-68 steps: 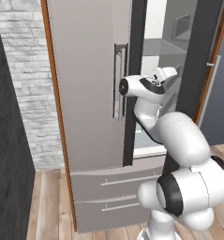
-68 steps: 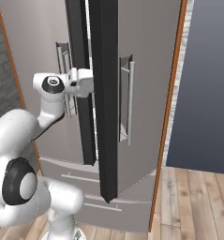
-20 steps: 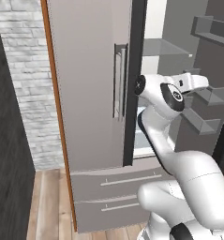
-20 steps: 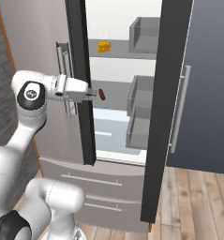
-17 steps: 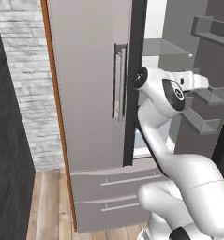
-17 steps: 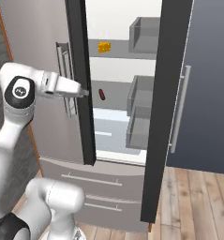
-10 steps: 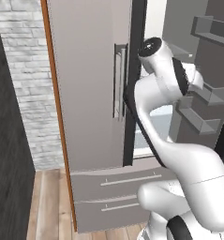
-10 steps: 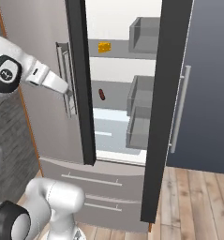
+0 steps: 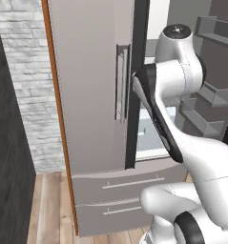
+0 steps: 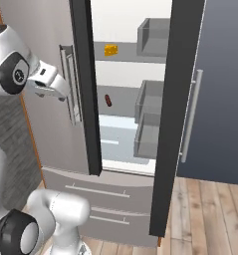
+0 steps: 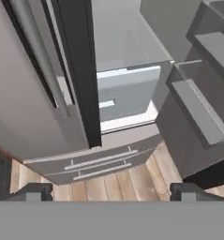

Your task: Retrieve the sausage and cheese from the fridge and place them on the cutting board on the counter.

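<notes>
End effector (image 10: 65, 92) wide open, empty, beside fridge (image 10: 51, 60) handle; sausage (image 10: 108, 100) and cheese (image 10: 110, 50) on inner shelves, well apart.

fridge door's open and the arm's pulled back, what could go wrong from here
The small dark red-brown sausage and yellow-orange cheese chunk lie on separate grey shelves, deep in the tall grey fridge. The open gripper now looks down at the lower drawers, so it must swing back in.

Reaching in, the arm could clip the shut left door's dark edge.

The grey bins on the open right door narrow the gap.
</notes>
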Available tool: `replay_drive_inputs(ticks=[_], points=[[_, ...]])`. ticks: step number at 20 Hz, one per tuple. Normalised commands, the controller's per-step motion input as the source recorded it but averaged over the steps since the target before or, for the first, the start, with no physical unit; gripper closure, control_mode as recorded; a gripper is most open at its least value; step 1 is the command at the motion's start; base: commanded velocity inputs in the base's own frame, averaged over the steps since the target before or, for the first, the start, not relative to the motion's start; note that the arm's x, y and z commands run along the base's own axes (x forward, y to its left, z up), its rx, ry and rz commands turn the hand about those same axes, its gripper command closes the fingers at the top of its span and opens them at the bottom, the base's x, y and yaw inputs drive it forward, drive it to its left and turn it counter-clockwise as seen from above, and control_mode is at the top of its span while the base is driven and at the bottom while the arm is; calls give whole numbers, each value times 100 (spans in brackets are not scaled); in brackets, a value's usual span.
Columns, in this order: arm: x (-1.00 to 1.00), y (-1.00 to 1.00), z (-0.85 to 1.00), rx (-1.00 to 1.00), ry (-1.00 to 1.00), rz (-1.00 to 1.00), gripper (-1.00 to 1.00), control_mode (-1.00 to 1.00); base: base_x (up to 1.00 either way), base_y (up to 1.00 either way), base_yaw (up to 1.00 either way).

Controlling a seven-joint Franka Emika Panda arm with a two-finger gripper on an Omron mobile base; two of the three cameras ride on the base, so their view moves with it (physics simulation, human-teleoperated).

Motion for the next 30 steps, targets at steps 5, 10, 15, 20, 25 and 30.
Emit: replay_drive_inputs(ticks=[5, 10, 15, 20, 25, 30], points=[[33, 37, -38, 1, -9, 35, -100, -100, 0, 0, 0], [71, 11, -2, 6, -17, 2, -100, -100, 0, 0, 0], [67, 28, -7, -1, -18, 0, -100, -100, 0, 0, 0], [42, 42, -5, 0, -5, 0, -100, -100, 0, 0, 0], [65, 1, 0, 0, -3, -3, -100, -100, 0, 0, 0], [46, 0, -1, 0, -1, -1, -100, -100, 0, 0, 0]])
